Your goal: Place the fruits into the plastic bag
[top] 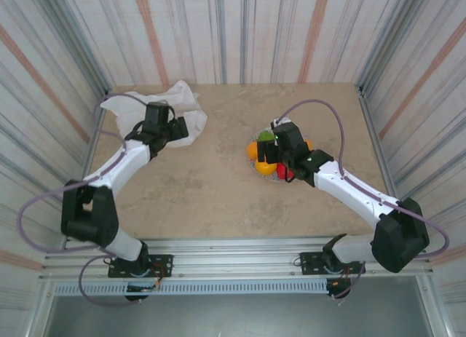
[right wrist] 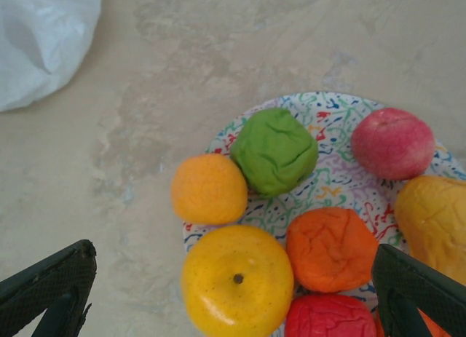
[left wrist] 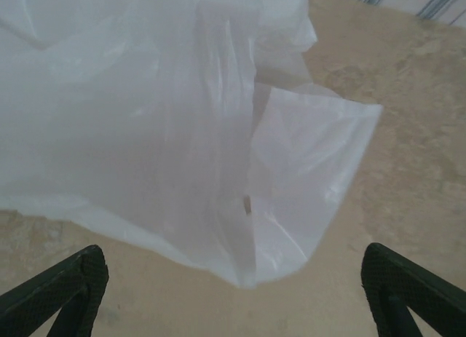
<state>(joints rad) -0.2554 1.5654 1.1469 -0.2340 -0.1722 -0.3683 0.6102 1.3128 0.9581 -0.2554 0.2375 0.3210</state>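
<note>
Nothing has gone into the bag yet, as far as I can see. The fruits sit together on the patterned plate (right wrist: 342, 184). There is a green one (right wrist: 274, 149) at the plate's far side and a small orange one (right wrist: 209, 188) at its left rim. A big yellow one (right wrist: 237, 279) is on the near side, a deep orange one (right wrist: 331, 248) is in the middle and a red one (right wrist: 329, 316) sits nearest of all. A pinkish one (right wrist: 393, 143) and a yellow-orange one (right wrist: 435, 217) are at the right rim.

The right claw (right wrist: 233, 253) hangs over the plate with its jaws spread wide, holding nothing.

The plastic bag (left wrist: 145, 119) lies crumpled on the desk (top: 211, 184), well apart from the plate, off to its left and a little farther back. The left claw (left wrist: 233, 260) hovers just in front of the bag, jaws wide and gripping nothing. I can't make out whether the bag's mouth is open.

So I'd judge the job barely begun. The bag needs catching and holding open, and every fruit has to be carried over from the plate.
</note>
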